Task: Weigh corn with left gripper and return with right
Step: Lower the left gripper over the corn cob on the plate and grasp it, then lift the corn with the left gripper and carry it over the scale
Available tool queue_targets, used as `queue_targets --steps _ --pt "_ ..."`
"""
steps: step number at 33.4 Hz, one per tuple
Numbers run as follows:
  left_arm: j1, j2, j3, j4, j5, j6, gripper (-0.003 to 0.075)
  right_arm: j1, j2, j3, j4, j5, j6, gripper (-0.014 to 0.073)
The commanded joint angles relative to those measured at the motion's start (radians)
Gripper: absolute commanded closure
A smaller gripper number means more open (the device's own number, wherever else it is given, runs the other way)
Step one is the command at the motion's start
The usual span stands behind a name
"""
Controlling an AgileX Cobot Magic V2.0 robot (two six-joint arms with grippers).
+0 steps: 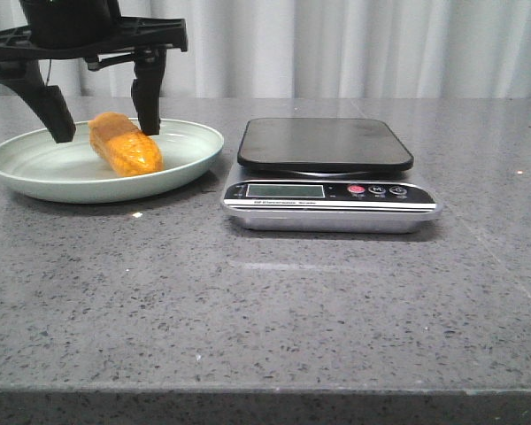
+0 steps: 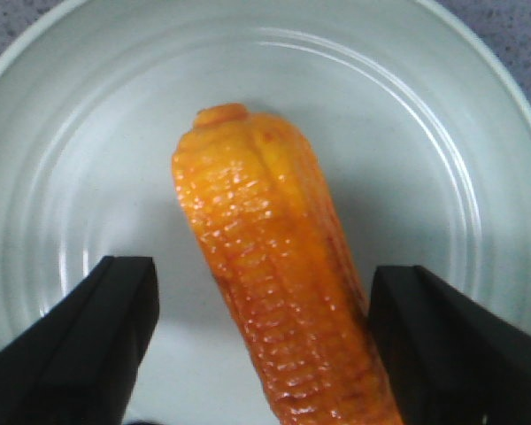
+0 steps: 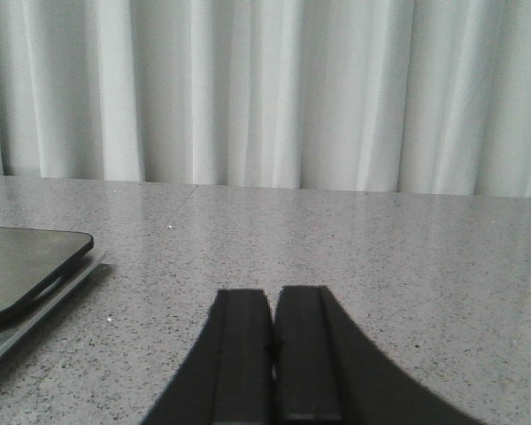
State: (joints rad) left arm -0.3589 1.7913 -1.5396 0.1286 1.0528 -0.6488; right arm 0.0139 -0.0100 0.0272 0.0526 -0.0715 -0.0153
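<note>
The orange-yellow corn (image 1: 126, 144) lies on the pale green plate (image 1: 35, 177) at the left of the table. My left gripper (image 1: 104, 124) is open above the plate, one black finger on each side of the corn. In the left wrist view the corn (image 2: 274, 292) lies between the two fingers (image 2: 88, 345); the right-hand finger is at or very near the cob, the other stands clear. My right gripper (image 3: 273, 305) is shut and empty, low over bare table to the right of the scale; it does not show in the front view.
A digital kitchen scale (image 1: 327, 173) with a black platform (image 1: 325, 143) stands at the table's middle, right of the plate; its corner shows in the right wrist view (image 3: 26, 266). White curtains hang behind the grey speckled table.
</note>
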Motion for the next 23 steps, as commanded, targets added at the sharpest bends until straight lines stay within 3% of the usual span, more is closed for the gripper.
queue_targets --steps 1,10,14,19,23 --pt "0.001 -0.014 -0.029 -0.013 0.003 -0.007 0.0178 -0.005 -0.018 -0.007 -0.013 -0.085 -0.002 0.0444" --pt "0.001 0.042 -0.029 -0.083 0.015 0.026 0.0198 -0.005 -0.018 -0.007 -0.013 -0.085 -0.002 0.0444" --pt "0.001 0.042 -0.029 -0.083 0.015 0.026 0.0334 -0.005 -0.018 -0.007 -0.013 -0.085 -0.002 0.0444" --pt "0.001 0.042 -0.041 -0.083 0.013 0.073 0.0582 -0.005 -0.018 -0.007 -0.013 -0.085 -0.002 0.0444" --pt "-0.014 0.038 -0.09 -0.083 0.001 0.129 0.0584 -0.005 -0.018 -0.007 -0.013 -0.085 -0.002 0.0444"
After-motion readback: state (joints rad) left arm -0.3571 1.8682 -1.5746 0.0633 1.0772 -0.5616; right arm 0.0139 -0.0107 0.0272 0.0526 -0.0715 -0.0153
